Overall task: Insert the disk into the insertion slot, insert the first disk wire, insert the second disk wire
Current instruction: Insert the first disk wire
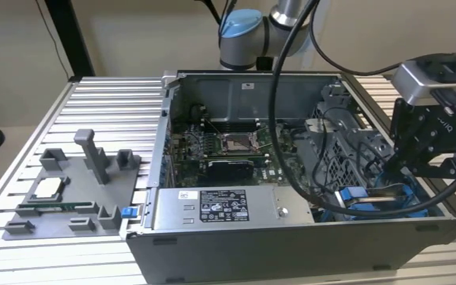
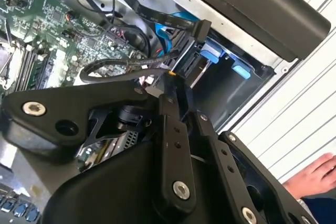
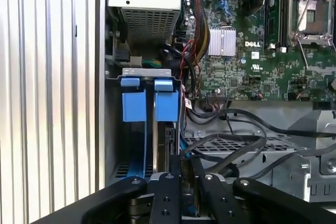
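With the tool [image 2: 175, 80] clenched on the black wire plug [image 2: 184, 51] close to the disk [image 3: 167, 140], seemingly seated in the insertion slot [image 3: 113, 129], keep the plug square to the disk, press straight in, and avoid snagging the loose cables [image 3: 236, 145].

**One Wide View, Two Close**

The exterior view looks down slantwise on the whole open computer case [image 1: 291, 249]. Both wrist views peer past the gripper [image 2: 170, 90] into it at close range, sharing the insertion slot [image 3: 126, 150] and motherboard [image 3: 247, 61].
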